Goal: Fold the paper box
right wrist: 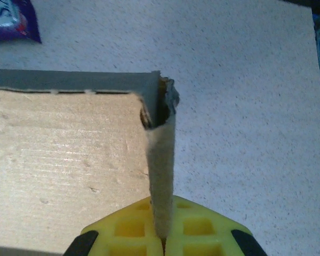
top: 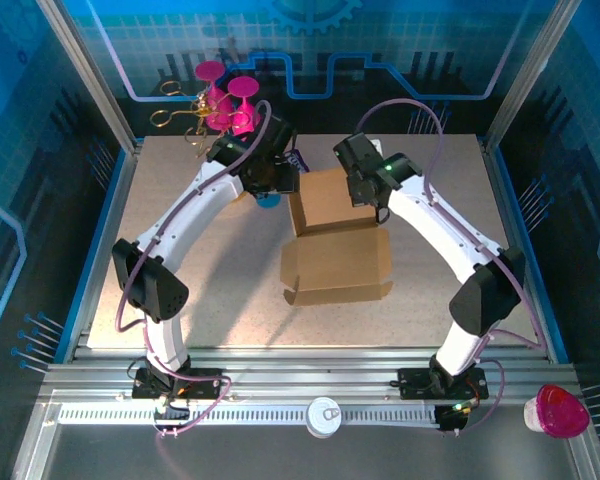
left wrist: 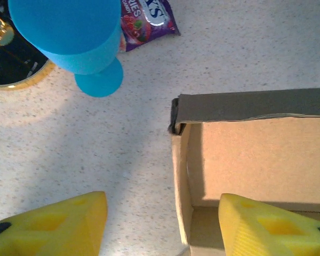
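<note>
The table [top: 430, 300] carries the paper box [top: 330, 203] about at its middle, between the two arms and towards the far half of the surface. The box is partly formed. Its body stands with side walls raised, and the left wrist view looks down into an open interior with a wall up on the left and another across the far side. The big lid flap [top: 337, 265] lies flat on the table on the near side, spread wide and not folded over. To my eye the walls are up and the closing is what remains: bringing that flap over and tucking it in.

The right gripper [right wrist: 162, 234] has its jaws pressed together on the upright right-hand wall of the box, pinching the cardboard edge near the far corner. The left gripper [left wrist: 162, 198] is spread, one finger over the bare table and the other over the inside of the box. The left wall runs between them and neither seems to touch it.

Beyond the box's far left corner are a blue cup [left wrist: 74, 37] and a small purple snack packet [left wrist: 146, 21], clear of the work.
</note>
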### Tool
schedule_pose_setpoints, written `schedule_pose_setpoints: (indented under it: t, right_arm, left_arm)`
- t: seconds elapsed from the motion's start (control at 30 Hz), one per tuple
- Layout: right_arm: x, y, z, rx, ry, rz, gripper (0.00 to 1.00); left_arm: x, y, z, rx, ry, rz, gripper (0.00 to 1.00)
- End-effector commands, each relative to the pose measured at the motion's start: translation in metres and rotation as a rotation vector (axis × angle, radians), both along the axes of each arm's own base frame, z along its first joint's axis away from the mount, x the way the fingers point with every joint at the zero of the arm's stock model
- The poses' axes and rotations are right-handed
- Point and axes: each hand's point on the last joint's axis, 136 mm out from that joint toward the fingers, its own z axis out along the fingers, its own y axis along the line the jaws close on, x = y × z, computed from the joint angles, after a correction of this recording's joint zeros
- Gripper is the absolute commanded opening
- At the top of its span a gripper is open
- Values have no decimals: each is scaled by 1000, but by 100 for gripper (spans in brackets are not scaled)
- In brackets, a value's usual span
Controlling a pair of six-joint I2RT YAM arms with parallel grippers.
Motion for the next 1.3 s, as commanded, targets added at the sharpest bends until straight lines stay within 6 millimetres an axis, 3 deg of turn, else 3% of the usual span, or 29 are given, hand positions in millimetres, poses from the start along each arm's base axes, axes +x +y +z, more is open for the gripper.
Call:
schedule_pose_setpoints:
  t: [0.0, 0.07, 0.3, 0.4, 0.6, 0.8, 0.93, 1.27]
  right_arm:
    - [-2, -17, 7, 54, -24, -58, 0]
    - [-3, -29, 4, 60, -20, -90, 0]
    - [-10, -88, -14, 171, 2, -312, 0]
    - [-16, -116, -28, 279, 7, -449, 0]
    - [-32, -152, -63, 525, 33, -744, 0]
    - [-45, -154, -95, 700, 60, -971, 0]
    - [-49, -147, -111, 769, 74, -1049, 0]
    - [-55, -139, -119, 787, 92, -1077, 0]
  left_arm:
    - [-13, -4, 40, -114, -37, 21, 62]
    - [-16, -3, 47, -138, -44, 35, 66]
    - [-47, 8, 70, -246, -61, 138, 63]
    - [-67, 8, 68, -321, -36, 181, 60]
    - [-109, -21, 50, -467, 66, 184, 62]
    - [-131, -55, 25, -533, 162, 208, 63]
    - [-127, -70, 13, -526, 195, 207, 64]
    - [-111, -95, -18, -443, 211, 154, 66]
